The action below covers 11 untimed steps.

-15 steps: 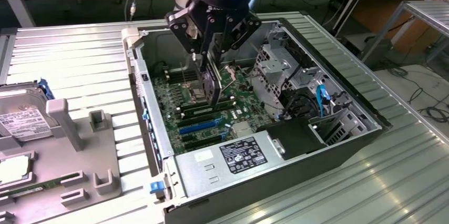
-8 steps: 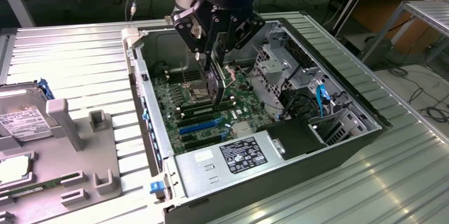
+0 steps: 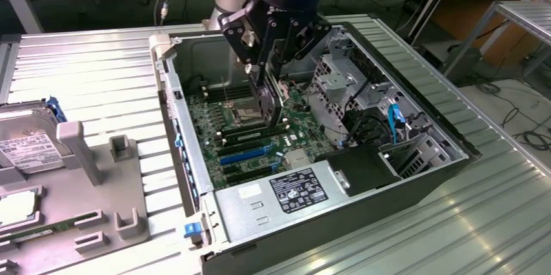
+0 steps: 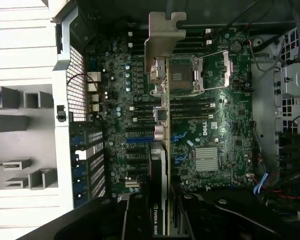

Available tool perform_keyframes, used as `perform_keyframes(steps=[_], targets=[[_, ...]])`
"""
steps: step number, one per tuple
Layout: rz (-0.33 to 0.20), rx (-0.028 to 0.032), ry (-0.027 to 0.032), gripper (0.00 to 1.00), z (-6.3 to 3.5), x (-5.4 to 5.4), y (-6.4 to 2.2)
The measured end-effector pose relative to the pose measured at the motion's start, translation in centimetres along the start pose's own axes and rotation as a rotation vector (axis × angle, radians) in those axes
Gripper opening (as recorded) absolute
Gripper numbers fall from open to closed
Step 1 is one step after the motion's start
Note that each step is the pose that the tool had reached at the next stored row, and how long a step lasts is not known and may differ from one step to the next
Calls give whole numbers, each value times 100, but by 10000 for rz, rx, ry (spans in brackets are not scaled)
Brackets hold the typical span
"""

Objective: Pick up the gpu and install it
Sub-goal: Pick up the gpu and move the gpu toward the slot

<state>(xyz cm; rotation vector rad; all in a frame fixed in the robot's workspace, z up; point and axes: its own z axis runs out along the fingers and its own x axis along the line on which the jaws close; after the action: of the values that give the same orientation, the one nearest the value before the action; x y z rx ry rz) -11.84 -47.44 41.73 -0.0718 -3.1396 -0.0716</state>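
Gripper (image 4: pixel 162 222) is clamping the gpu (image 4: pixel 161 165) by one end. The card is hanging edge-on inside the pc case (image 3: pixel 191 159), above the mobo (image 4: pixel 215 110), w/ its silver bracket (image 4: pixel 162 32) pointing toward the case's far wall. The card isn't looking seated yet; can't tell if its lower edge is touching anything.

Risks, as a judgement:
- The card edge is sitting over the cpu socket (image 4: pixel 187 75) and the slots beside it in the case. Coming down off-line w/ a slot would be jamming the edge connector on the slot wall or knocking board parts.
- The bracket is riding out over the mobo, so it may be snagging there and tilting the card in the grip.
- The grip is on one end only, so pushing down could be pivoting the card.

Containers:
- The case is holding the mobo, a psu (image 3: pixel 284 191) at its near end, a drive cage (image 3: pixel 344 81) along the right side and a blue cable (image 3: pixel 396 120) by the cage.
- A grey fixture (image 3: pixel 95 159) just outside the case is carrying a hard drive (image 3: pixel 26 139) and a green ram stick (image 3: pixel 39 231).
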Motion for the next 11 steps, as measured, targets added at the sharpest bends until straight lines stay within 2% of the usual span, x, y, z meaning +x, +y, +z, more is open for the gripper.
perform_keyframes(steps=[11], targets=[[0,1,1,27,0,-130,6]])
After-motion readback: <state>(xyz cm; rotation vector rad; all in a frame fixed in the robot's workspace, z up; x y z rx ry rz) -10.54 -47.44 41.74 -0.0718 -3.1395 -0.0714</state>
